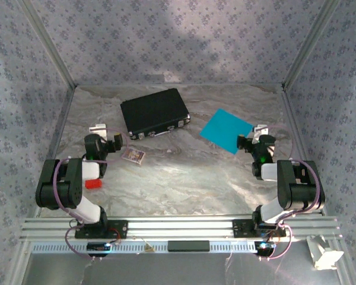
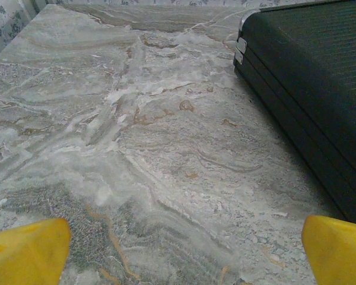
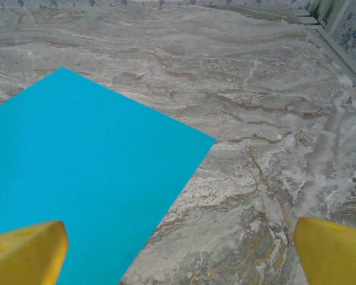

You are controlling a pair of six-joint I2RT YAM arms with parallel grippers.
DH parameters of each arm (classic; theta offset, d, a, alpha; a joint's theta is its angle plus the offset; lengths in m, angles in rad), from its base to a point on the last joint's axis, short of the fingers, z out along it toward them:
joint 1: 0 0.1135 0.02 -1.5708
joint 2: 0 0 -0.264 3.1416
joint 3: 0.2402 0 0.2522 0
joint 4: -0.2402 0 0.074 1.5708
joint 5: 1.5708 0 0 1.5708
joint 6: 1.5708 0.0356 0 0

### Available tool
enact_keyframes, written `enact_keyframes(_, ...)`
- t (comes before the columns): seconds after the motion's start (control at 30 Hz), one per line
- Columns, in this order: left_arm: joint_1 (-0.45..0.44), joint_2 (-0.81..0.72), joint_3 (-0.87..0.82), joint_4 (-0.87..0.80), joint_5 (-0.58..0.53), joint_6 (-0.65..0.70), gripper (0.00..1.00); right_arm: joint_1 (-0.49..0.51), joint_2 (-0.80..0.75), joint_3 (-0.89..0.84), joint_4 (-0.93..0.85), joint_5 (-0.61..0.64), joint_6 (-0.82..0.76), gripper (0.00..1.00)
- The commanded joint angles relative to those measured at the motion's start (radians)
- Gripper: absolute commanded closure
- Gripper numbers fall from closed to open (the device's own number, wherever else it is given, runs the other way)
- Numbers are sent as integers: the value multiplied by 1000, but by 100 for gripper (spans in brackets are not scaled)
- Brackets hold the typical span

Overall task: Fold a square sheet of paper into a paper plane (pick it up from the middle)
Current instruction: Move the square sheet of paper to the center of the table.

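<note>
The square sheet of paper (image 1: 225, 130), bright cyan-blue, lies flat and unfolded on the marble table at the back right. In the right wrist view the sheet (image 3: 89, 172) covers the left half, one corner pointing right. My right gripper (image 1: 251, 135) (image 3: 178, 255) stands open at the sheet's near right edge. Its left yellow fingertip (image 3: 26, 252) is over the paper and its right one is over bare table. My left gripper (image 1: 105, 133) (image 2: 184, 255) is open over bare marble, just left of the black case, with nothing between its fingers. No paper plane is in view.
A black case (image 1: 154, 111) (image 2: 308, 89) lies at the back centre. A small printed card (image 1: 133, 155) and a red block (image 1: 93, 183) sit by the left arm. Patterned walls enclose the table on three sides. A white object (image 1: 323, 252) rests beyond the near right rail.
</note>
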Motion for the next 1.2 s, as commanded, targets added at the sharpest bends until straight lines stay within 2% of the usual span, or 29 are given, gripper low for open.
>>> enact_keyframes(0.0, 8, -6, 14, 1, 27, 11, 0, -6, 9, 23, -7, -14, 14, 1)
enact_keyframes(0.37, 6, -9, 7, 12, 22, 15, 0, 20, 8, 20, -3, 31, -3, 1)
enact_keyframes(0.53, -26, -56, -42, 66, -16, 40, 0, 64, -5, -9, 42, 85, -38, 1)
enact_keyframes(0.6, -34, -103, -44, 27, -22, 46, 0, 71, -14, -25, 65, 90, -46, 1)
enact_keyframes(0.73, -31, -238, 9, -202, -21, 10, 0, 68, -64, -23, 23, 87, -43, 1)
enact_keyframes(0.77, -31, -267, 7, -221, -13, 2, 0, 72, -93, -1, -38, 92, -46, 1)
enact_keyframes(0.87, -17, -394, -13, -265, -11, -74, 0, 77, -161, 147, -383, 79, -9, 1)
enact_keyframes(1.0, -13, -514, 19, -350, 45, -172, 0, 82, -182, 282, -630, 27, 93, 1)
enact_keyframes(1.1, -13, -547, 88, -451, 46, -358, 0, 86, -151, 417, -844, 73, 324, 1)
enact_keyframes(1.13, -13, -557, 127, -533, 31, -432, 0, 80, -129, 475, -941, 60, 410, 1)
enact_keyframes(1.17, -13, -568, 171, -647, 2, -496, 0, 69, -99, 525, -1004, -16, 400, 1)
